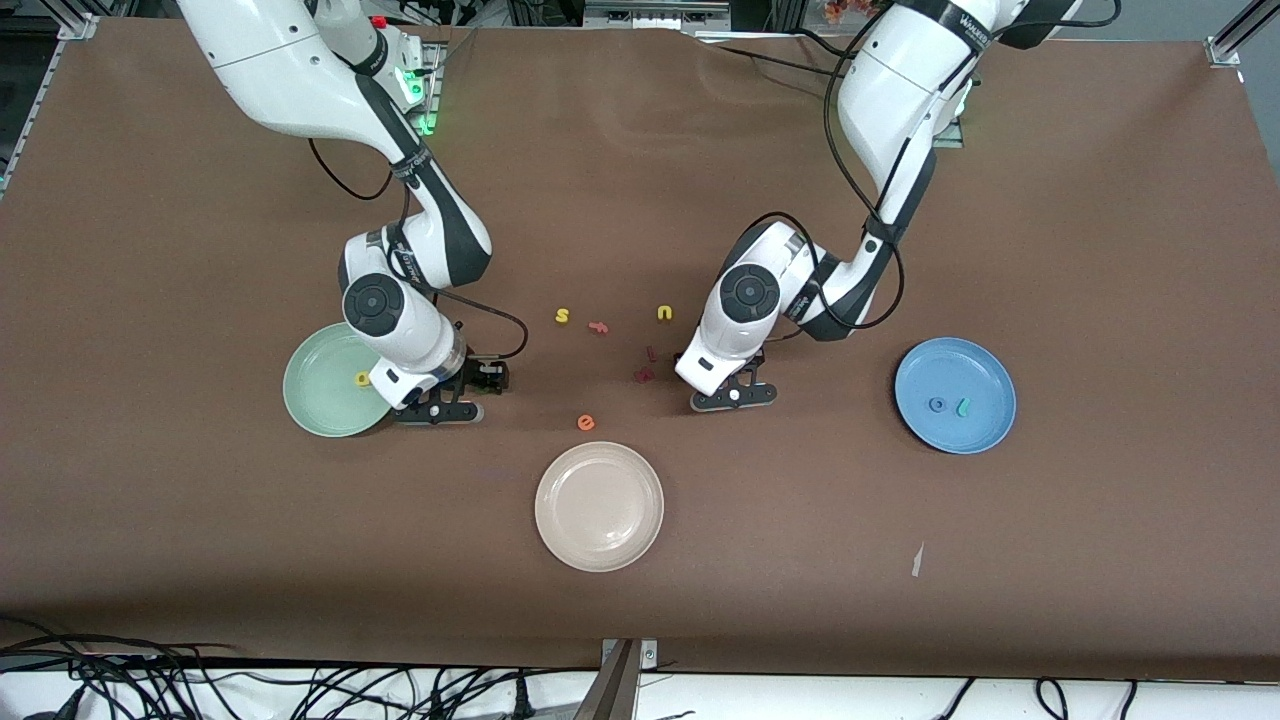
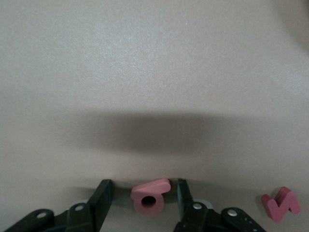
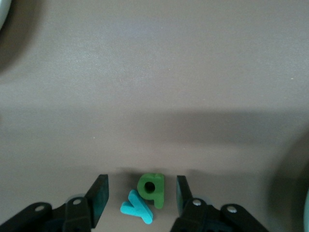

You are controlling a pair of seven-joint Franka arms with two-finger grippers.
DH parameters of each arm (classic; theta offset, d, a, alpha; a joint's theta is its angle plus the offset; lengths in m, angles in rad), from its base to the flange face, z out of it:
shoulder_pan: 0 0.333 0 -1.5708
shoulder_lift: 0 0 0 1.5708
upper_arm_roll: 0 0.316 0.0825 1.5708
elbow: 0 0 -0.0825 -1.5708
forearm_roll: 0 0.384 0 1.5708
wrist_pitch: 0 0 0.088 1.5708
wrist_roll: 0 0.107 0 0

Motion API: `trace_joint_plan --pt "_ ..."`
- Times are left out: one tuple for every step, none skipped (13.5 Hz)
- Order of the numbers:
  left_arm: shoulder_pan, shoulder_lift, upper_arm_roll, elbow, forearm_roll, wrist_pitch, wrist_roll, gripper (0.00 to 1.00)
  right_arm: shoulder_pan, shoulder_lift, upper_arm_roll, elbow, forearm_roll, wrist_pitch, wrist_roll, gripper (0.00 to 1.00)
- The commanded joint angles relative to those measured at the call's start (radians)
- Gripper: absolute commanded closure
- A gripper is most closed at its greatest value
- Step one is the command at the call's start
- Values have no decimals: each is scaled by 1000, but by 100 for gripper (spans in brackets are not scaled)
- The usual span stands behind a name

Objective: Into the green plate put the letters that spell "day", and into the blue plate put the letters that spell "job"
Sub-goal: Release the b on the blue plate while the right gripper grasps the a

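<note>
The left gripper [image 2: 141,200] is straddling the salmon-pink letter [image 2: 150,197] mid-table, jaws apart around it, neither finger touching. The right gripper [image 3: 140,198] is standing open around the dark green letter [image 3: 152,189] and teal "y" [image 3: 136,207], just beside the green plate [image 1: 318,400]. Both pieces look light, soft and compressible; pinching across flat sides seems advisable.

Both my arms are bent down low over the middle of the tabletop, wrists pitched toward the surface. My left gripper [image 2: 140,203] sits at table level, jaws apart around a small pink letter [image 2: 150,197]. My right gripper [image 3: 141,198] is also at table level, toward the right arm's end, jaws apart, straddling two small letters.
</note>
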Motion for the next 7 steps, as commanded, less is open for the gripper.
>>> trace_joint_plan --pt "-15 16 11 24 25 -8 -21 63 3 10 -3 9 -5 -3 10 39" --pt "-16 16 12 22 27 -8 -21 70 3 10 -3 7 -5 -3 12 39" --pt "-16 16 12 22 27 -8 -21 74 3 10 -3 7 -6 -3 10 39" --pt "-16 16 12 22 27 -8 -21 77 3 12 -3 4 -6 -2 12 39" --pt "-16 16 12 22 27 -8 -21 80 3 12 -3 -2 -6 0 10 39" --pt "-16 16 12 22 28 -8 -21 81 3 13 -3 -5 -6 1 12 39" --pt "-15 14 12 22 28 -9 -18 82 3 15 -3 -11 -6 4 12 39"
